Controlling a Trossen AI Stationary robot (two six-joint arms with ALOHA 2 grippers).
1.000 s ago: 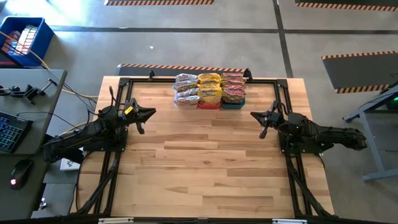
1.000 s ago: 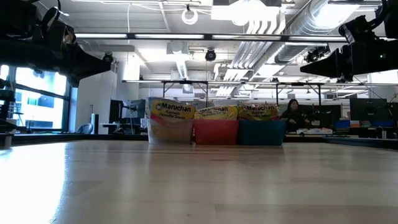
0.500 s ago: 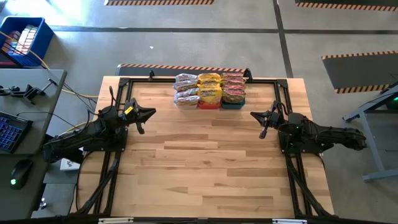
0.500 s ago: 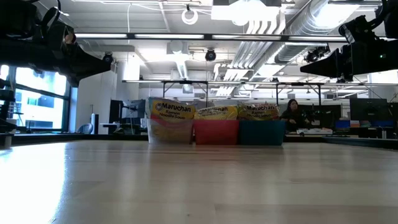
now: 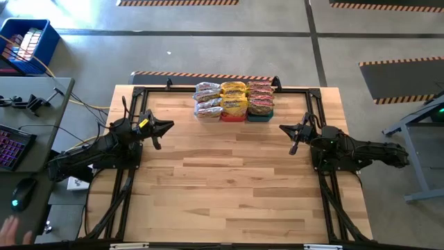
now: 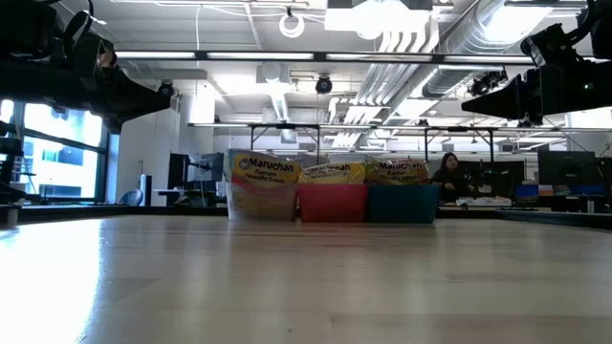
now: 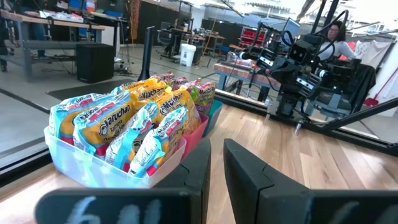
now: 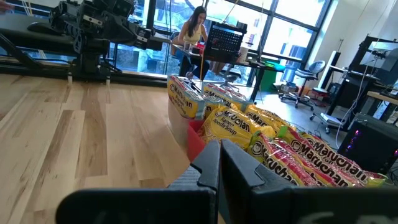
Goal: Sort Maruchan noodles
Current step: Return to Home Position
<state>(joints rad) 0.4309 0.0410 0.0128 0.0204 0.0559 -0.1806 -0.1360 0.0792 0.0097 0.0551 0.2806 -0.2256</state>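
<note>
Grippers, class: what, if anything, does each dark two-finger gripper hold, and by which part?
Nothing is held. The left gripper and the right gripper are both shut and empty, well apart from the crinkly plastic noodle packets.

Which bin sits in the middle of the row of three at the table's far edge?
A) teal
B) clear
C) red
C: in the low view the red bin, topped with the yellow packets, stands between the clear bin and the teal bin.
</note>
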